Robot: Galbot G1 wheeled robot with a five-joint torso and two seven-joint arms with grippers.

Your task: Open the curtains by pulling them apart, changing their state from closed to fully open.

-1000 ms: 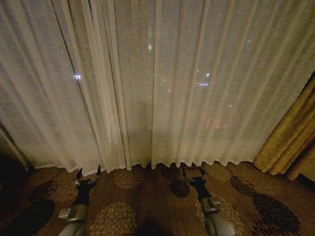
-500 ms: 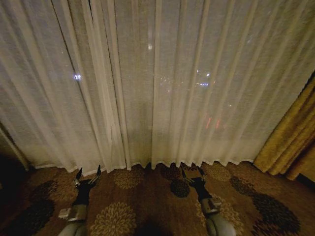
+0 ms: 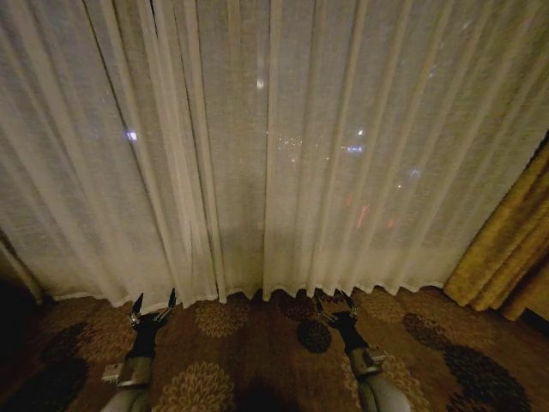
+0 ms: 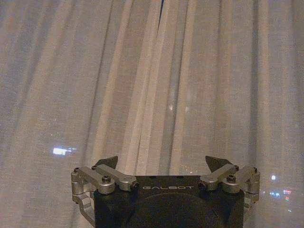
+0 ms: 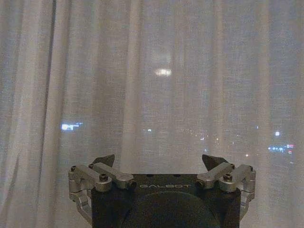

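Observation:
The sheer off-white curtains (image 3: 274,146) hang closed across the window, with city lights glowing through. Their two panels overlap in a bunched fold at the upper left (image 3: 176,129); that seam also runs down the curtains (image 4: 159,71) in the left wrist view. My left gripper (image 3: 153,303) is open, held low just before the wavy hem, below the seam. Open too, my right gripper (image 3: 333,303) sits low near the hem, right of centre. Each wrist view looks straight at pleated fabric (image 5: 161,95) past spread fingertips (image 4: 105,162) (image 5: 213,161). Neither gripper touches the fabric.
A thick golden-brown drape (image 3: 506,249) hangs at the right edge. Patterned brown carpet (image 3: 249,343) with flower medallions lies under both arms. A dark shape sits at the lower left corner (image 3: 13,318).
The whole head picture has shifted slightly: the curtain hem sits a little lower and nearer, so the camera has moved forward. Both grippers keep their pose, open.

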